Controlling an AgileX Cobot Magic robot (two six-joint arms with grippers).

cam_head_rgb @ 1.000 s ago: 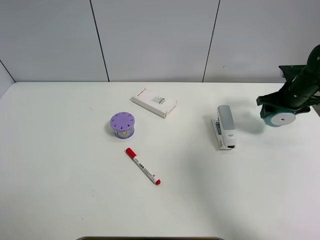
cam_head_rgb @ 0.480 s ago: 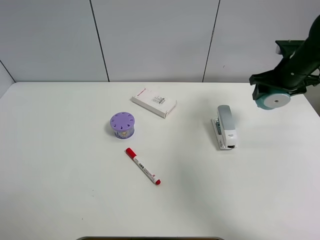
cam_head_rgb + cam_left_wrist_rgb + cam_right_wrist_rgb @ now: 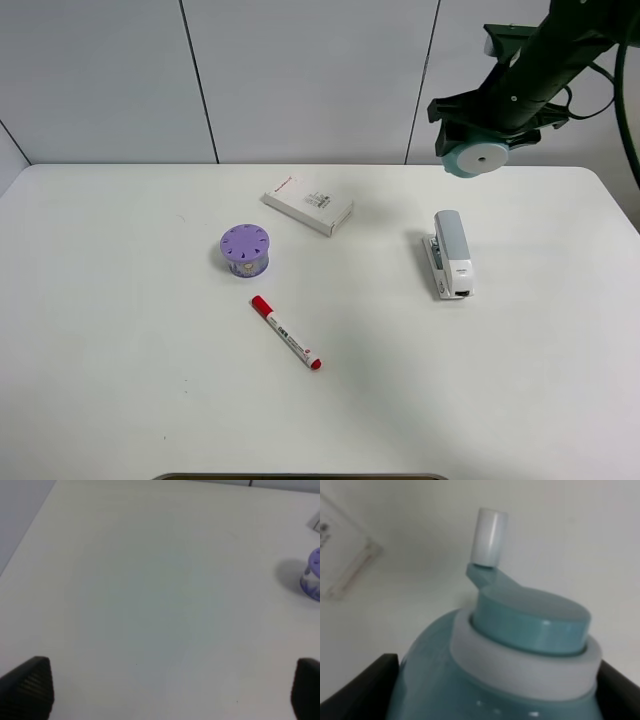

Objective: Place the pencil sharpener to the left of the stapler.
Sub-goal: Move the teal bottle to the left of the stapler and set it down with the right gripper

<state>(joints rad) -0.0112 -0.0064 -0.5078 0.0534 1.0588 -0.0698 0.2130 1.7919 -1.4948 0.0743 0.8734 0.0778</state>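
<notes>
The teal pencil sharpener [image 3: 477, 157] with its white round face hangs high above the table, behind the stapler. My right gripper [image 3: 484, 128] is shut on it. Up close, the right wrist view shows the sharpener [image 3: 515, 655] with its teal crank and white knob, held between black fingers [image 3: 362, 680]. The grey-and-white stapler [image 3: 451, 254] lies on the table, right of centre, below and in front of the sharpener. The left gripper [image 3: 170, 690] is open over bare table; only its two black fingertips [image 3: 27, 685] show.
A purple round holed cylinder [image 3: 245, 249] stands left of centre, also at the wrist-view edge as purple cylinder [image 3: 313, 575]. A flat white box [image 3: 308, 204] lies behind it; a red-capped marker [image 3: 286, 333] lies in front. White table [image 3: 150, 380].
My right arm has lifted the sharpener and carried it leftward, from the stapler's right side to a spot above and behind the stapler. Nothing on the table moved.
</notes>
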